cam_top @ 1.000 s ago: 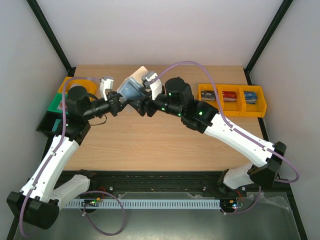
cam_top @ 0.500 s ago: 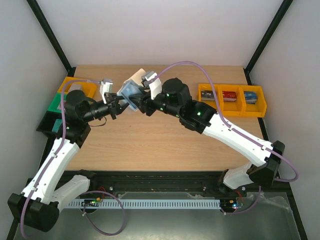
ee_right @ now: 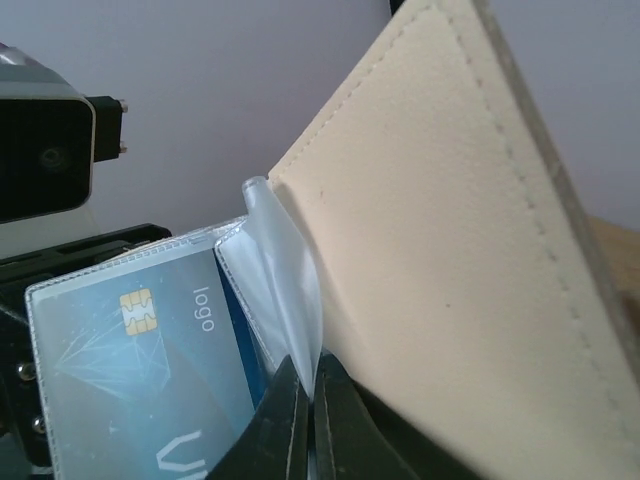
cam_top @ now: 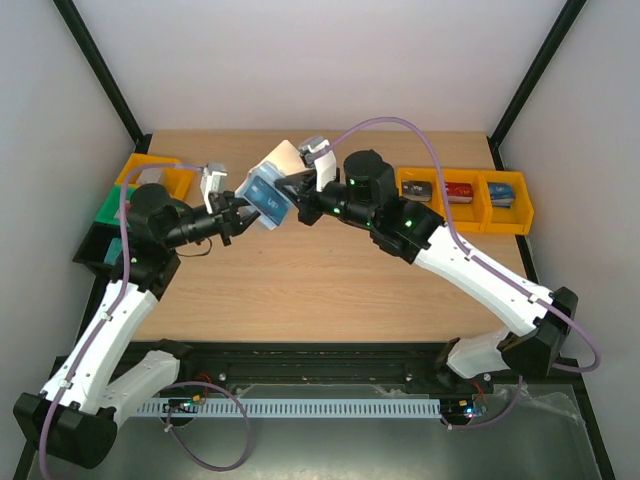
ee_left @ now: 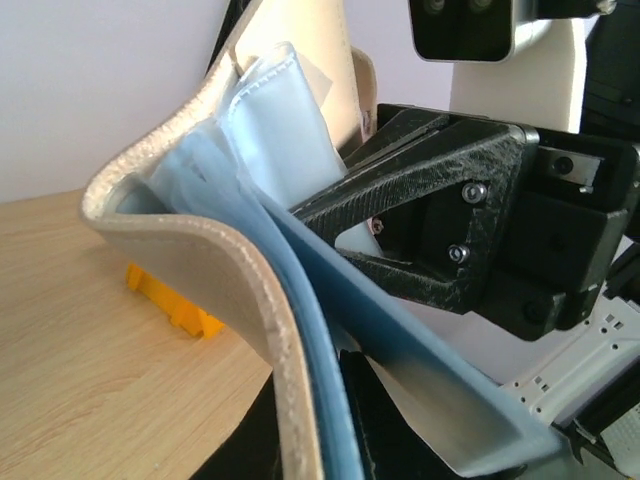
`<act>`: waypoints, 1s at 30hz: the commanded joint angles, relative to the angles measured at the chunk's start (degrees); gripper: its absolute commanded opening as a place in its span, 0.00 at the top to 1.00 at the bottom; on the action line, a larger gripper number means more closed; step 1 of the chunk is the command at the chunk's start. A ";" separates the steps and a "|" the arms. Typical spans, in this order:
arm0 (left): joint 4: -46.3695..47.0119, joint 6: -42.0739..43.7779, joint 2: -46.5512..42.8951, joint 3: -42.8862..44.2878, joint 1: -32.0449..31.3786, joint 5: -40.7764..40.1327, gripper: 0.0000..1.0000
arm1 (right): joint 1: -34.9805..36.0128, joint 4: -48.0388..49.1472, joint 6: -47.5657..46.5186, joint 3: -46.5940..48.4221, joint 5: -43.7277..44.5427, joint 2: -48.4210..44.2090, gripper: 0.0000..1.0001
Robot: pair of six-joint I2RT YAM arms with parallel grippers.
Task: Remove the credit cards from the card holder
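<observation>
The card holder (cam_top: 272,185) hangs open above the table's back middle, beige outside, blue inside. My left gripper (cam_top: 240,212) is shut on its lower cover from the left; in the left wrist view the beige cover (ee_left: 200,260) curves up out of that gripper (ee_left: 330,420). My right gripper (cam_top: 298,200) comes in from the right. In the right wrist view its fingertips (ee_right: 310,415) are shut on a clear plastic sleeve (ee_right: 285,270) next to the beige flap (ee_right: 450,280). A blue credit card (ee_right: 130,370) with a chip sits in the neighbouring sleeve.
A row of three yellow bins (cam_top: 462,198) holding small objects stands at the right back. At the left edge are a yellow bin (cam_top: 150,172), a green bin (cam_top: 108,208) and a black bin (cam_top: 95,250). The left wrist camera (ee_right: 40,150) is close to the right fingers.
My right gripper has gone from open to shut on the clear sleeve. The holder has shifted slightly right and toward the front, and its flap stands more open.
</observation>
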 commanded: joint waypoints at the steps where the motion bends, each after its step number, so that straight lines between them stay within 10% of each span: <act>1: 4.16 1.66 -2.10 0.16 -0.63 4.26 0.87 | -3.47 3.51 5.50 -2.87 -2.36 -2.69 0.98; 7: 9.32 -0.97 -2.92 -3.36 -0.47 5.04 0.16 | -4.37 6.38 7.55 -3.39 -4.67 -3.54 0.98; 13: 15.04 -5.19 -2.81 -6.09 -0.94 1.44 0.01 | -4.34 6.95 7.06 -3.19 -6.98 -3.21 0.98; 17: 13.08 -5.81 -2.13 -6.12 -0.90 -2.60 0.23 | -4.39 8.16 6.49 -3.63 -12.41 -3.62 0.98; 23: 11.53 -5.46 -3.01 -6.12 -0.52 -3.08 0.94 | -4.51 10.10 6.57 -5.76 -15.94 -5.35 0.98; 30: -11.43 6.74 -0.28 -0.76 -0.38 -25.49 0.98 | -10.37 3.98 11.54 -7.70 -0.77 -5.78 0.94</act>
